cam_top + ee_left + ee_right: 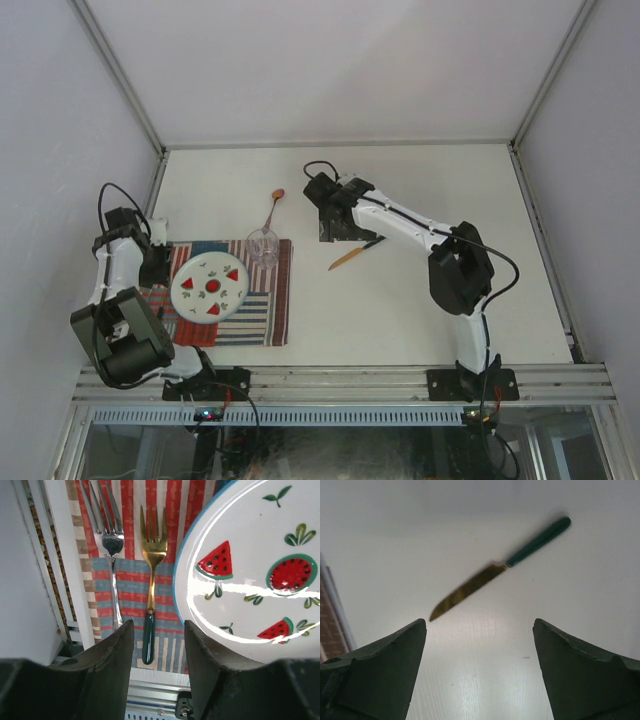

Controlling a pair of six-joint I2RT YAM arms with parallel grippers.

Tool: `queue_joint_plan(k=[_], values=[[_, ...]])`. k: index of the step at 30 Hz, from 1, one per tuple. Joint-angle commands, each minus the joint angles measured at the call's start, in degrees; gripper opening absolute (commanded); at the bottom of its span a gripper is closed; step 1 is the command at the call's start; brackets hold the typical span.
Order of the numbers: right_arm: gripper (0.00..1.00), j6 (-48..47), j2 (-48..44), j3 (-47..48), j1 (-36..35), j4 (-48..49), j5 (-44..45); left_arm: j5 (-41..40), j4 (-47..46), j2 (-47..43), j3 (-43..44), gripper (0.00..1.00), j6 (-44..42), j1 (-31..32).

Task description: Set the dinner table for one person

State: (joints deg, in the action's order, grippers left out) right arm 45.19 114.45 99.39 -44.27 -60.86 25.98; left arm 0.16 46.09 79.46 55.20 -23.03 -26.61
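Observation:
The dinner table (420, 300) is a large off-white top. A striped placemat (272, 318) at its near left carries a watermelon-patterned plate (210, 287) and a clear glass (263, 247). On the mat left of the plate (250, 570) lie a silver fork (112, 545) and a gold fork with a green handle (152, 555). My left gripper (159, 630) hovers open over the gold fork's handle end, gripping nothing. A gold knife with a green handle (495, 572) lies on the bare table. Just short of its tip, my right gripper (480, 625) stands wide open and empty.
A small spoon (273, 205) lies on the table beyond the glass. Aluminium rails (350, 380) edge the table at the front and sides. The front rail (150, 690) shows just below the left gripper. White walls enclose the table.

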Motion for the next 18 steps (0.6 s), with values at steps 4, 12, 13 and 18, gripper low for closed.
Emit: queue_joint_plan(k=[4, 12, 13, 18], values=[[0.89, -18.0, 10.8, 19.4, 2.9, -1.2, -1.6, 2.9, 4.7, -4.4, 2.0, 0.49, 0.2, 0.8], [0.89, -21.7, 6.3, 10.5, 9.2, -3.7, 6.6, 3.6, 6.8, -9.6, 1.7, 0.49, 0.0, 2.2], [0.89, -20.4, 5.6, 10.1, 10.1, -5.0, 6.2, 4.1, 7.3, -10.1, 1.9, 0.49, 0.2, 2.2], [0.89, -18.8, 3.4, 4.0, 12.4, -7.9, 9.7, 6.9, 11.5, -12.1, 3.7, 0.49, 0.1, 2.6]])
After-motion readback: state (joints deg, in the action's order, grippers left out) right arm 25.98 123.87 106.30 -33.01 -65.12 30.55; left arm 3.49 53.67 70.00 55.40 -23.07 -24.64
